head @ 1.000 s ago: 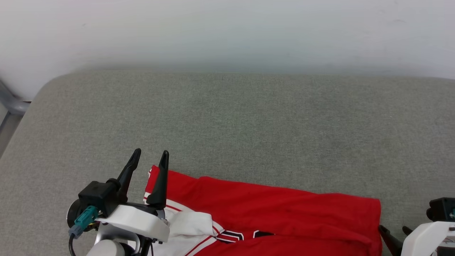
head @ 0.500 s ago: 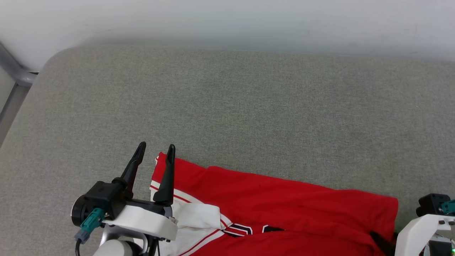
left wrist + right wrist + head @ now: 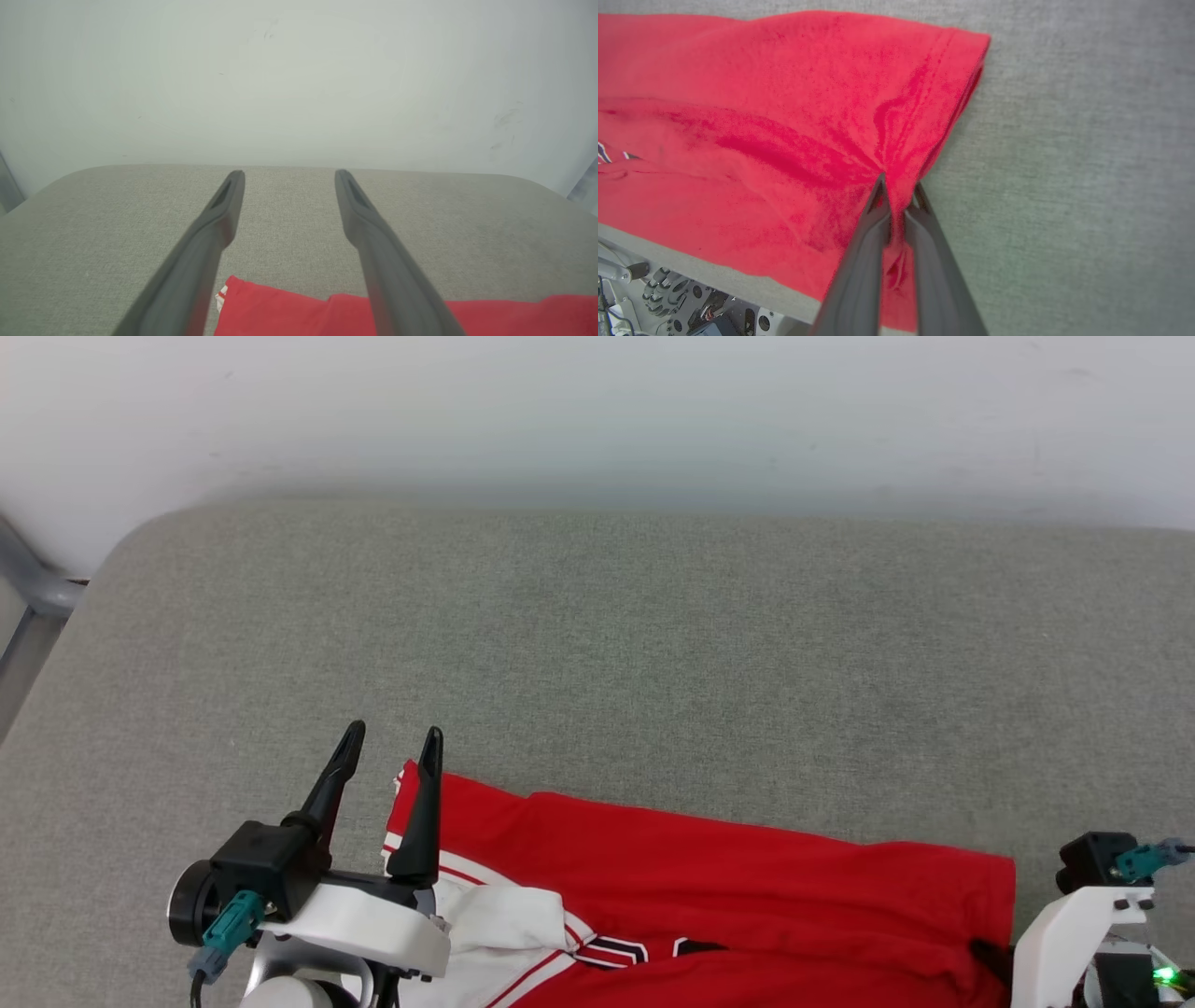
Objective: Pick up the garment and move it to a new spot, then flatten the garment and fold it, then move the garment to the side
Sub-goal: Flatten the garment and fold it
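**Work surface.** A grey woven padded surface (image 3: 653, 644) with rounded far corners stands against a plain pale wall (image 3: 597, 411). A grey metal frame (image 3: 28, 597) shows beyond its far left corner.

**Garment.** The garment (image 3: 709, 877) lies along the near edge of the surface, stretched from left to right. The body cloth is red. A white sleeve (image 3: 504, 919) with red-and-white trim is bunched at the left end, and dark lettering (image 3: 644, 952) shows just beside it. Creases radiate from the right-hand hem.

**Left gripper** (image 3: 393, 733). The fingers are spread apart and held well above the garment's far left corner. They do not touch the cloth.

**Right gripper** (image 3: 899, 184). The fingers are pressed together on a pinch of red cloth just inside the hem edge, and the cloth there is drawn up into a ridge.

**Limits of view.**
- The near part of the garment is cut off by the lower edge of the head view.
- The lettering is unreadable.
- In the head view the right fingers are largely hidden behind the cloth and a white arm housing (image 3: 1055, 933)
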You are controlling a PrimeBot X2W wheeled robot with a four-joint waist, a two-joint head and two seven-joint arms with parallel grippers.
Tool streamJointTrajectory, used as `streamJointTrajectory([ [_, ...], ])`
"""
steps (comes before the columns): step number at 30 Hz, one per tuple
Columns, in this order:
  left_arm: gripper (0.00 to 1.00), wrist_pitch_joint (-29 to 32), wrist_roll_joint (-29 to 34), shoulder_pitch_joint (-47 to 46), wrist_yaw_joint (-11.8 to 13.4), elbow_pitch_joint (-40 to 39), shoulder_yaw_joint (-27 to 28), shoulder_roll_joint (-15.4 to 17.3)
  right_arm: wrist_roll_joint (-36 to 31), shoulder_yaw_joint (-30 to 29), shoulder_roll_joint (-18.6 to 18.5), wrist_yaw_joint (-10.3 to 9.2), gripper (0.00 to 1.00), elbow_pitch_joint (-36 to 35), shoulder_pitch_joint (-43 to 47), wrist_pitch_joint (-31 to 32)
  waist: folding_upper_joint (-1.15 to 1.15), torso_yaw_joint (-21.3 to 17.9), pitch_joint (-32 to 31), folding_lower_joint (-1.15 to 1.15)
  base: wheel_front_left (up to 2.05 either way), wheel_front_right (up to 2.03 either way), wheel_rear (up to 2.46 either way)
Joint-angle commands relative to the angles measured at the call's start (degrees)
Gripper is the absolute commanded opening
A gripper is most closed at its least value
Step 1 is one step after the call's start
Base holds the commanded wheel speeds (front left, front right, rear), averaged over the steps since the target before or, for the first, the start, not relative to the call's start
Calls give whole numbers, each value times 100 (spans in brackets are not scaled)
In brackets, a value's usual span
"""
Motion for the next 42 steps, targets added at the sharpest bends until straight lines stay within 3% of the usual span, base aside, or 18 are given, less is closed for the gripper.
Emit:
streamJointTrajectory([
  [1,100,18,-7,93,35,-13,4,37,-29,-105,-114,-4,0,27,-118,6,0,-84,-122,0,0,0,0],
  [8,100,28,-36,263,132,-47,58,103,-200,-431,-304,-6,0,-8,-190,137,0,-219,-233,0,0,0,0],
  [15,100,42,-41,360,175,-54,44,134,-438,-1304,-459,-5,0,-85,-112,414,0,-262,-280,0,0,0,0],
  [19,100,30,-6,363,190,-53,26,142,-224,-1539,-274,-5,0,-202,-173,715,0,-267,-285,0,0,0,0],
  [25,100,23,3,307,183,17,-2,152,1208,-1755,667,-4,0,-587,-327,1679,0,-211,-313,0,0,0,0],
  [31,100,37,-30,220,137,91,-43,122,2795,-1916,1077,-4,0,-759,-360,2607,0,-65,-316,0,0,0,0],
  [35,100,37,-35,154,127,139,-54,103,3865,-1517,1087,-4,0,-383,-371,2458,0,69,-270,0,0,0,0],
  [42,100,10,-41,6,112,187,-57,68,4831,-297,1082,-4,0,98,-614,1627,0,292,-87,0,0,0,0],
])
